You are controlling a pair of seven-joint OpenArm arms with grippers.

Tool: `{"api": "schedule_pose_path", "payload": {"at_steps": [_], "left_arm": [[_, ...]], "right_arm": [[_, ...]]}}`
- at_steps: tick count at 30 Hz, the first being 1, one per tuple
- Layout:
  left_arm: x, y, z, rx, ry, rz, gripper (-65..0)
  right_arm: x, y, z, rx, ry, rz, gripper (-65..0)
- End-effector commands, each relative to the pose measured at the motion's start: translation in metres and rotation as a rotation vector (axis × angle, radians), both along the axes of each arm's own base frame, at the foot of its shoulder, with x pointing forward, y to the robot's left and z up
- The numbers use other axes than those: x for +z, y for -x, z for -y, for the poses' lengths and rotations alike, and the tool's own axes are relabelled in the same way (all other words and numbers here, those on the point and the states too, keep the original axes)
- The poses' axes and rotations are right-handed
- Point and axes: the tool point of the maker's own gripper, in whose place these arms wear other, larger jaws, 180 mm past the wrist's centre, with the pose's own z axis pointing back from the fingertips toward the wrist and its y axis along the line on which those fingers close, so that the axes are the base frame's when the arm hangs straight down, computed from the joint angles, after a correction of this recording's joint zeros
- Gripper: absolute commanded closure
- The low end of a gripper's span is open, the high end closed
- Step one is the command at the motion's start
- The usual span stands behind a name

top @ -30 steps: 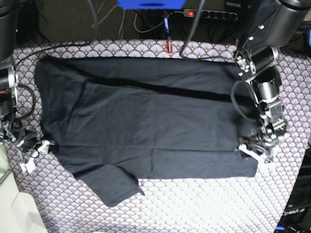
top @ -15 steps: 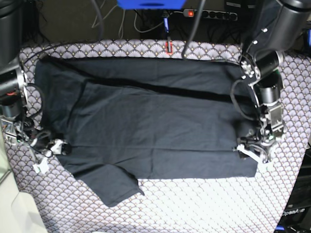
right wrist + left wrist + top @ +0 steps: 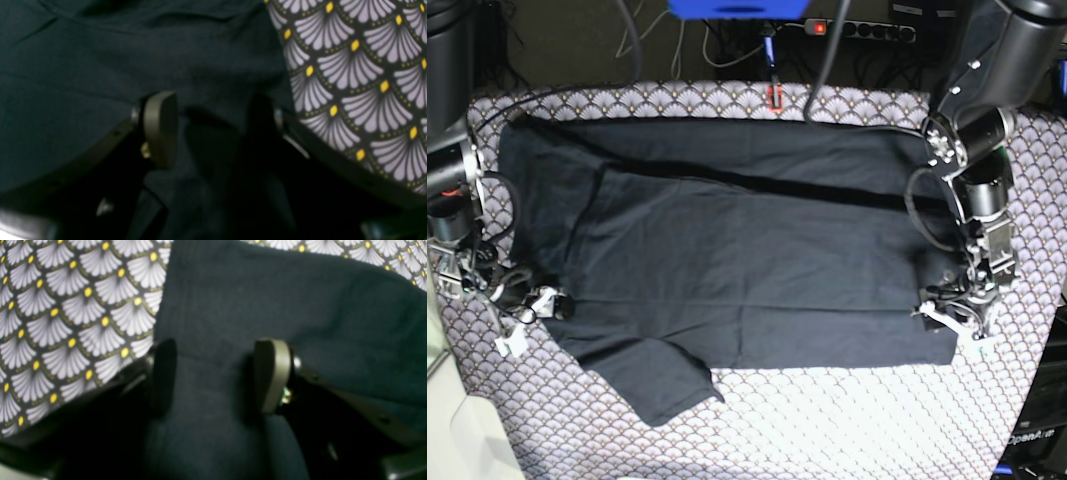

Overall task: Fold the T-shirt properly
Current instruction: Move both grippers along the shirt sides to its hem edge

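The black T-shirt (image 3: 737,240) lies spread across the patterned tablecloth (image 3: 847,420), with a long fold line across its upper part and one sleeve (image 3: 662,385) sticking out toward the front. My left gripper (image 3: 949,318) is low at the shirt's right front corner. In the left wrist view it (image 3: 217,373) is open, with the shirt's edge (image 3: 267,300) lying by the left finger. My right gripper (image 3: 532,308) is at the shirt's left edge. In the right wrist view it (image 3: 213,128) is also open, astride dark fabric (image 3: 100,66).
A power strip (image 3: 867,30), cables and a blue object (image 3: 737,8) lie beyond the table's far edge. A small red item (image 3: 775,96) rests at the back edge of the cloth. Bare tablecloth (image 3: 66,323) shows beside each gripper, and the right wrist view shows it too (image 3: 360,73).
My right gripper has slid inward to the shirt's left edge. The left arm has straightened a little while its gripper stays at the right front corner.
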Motion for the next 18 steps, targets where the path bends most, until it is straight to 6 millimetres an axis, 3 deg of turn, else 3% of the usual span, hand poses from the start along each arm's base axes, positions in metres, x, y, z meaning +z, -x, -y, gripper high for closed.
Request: {"api": "schedule_pose_path", "payload": {"at_steps": [1,16,18], "left_arm": [[0.026,-0.017,-0.008,0.009,-0.014,0.072,-36.1],[0.01,-0.004,-0.01,0.012,-0.014,0.039,-36.1],[0.006,0.0,-0.009,0.011,-0.012,0.03,-36.1]], "right_arm": [[0.027,-0.021,0.004,-0.018,-0.019,0.089,-36.0],[0.017,-0.015,-0.003,-0.019,-0.036,0.087,-35.6],[0.016,-0.015,-0.003,-0.019,-0.036,0.087,-33.0]]}}
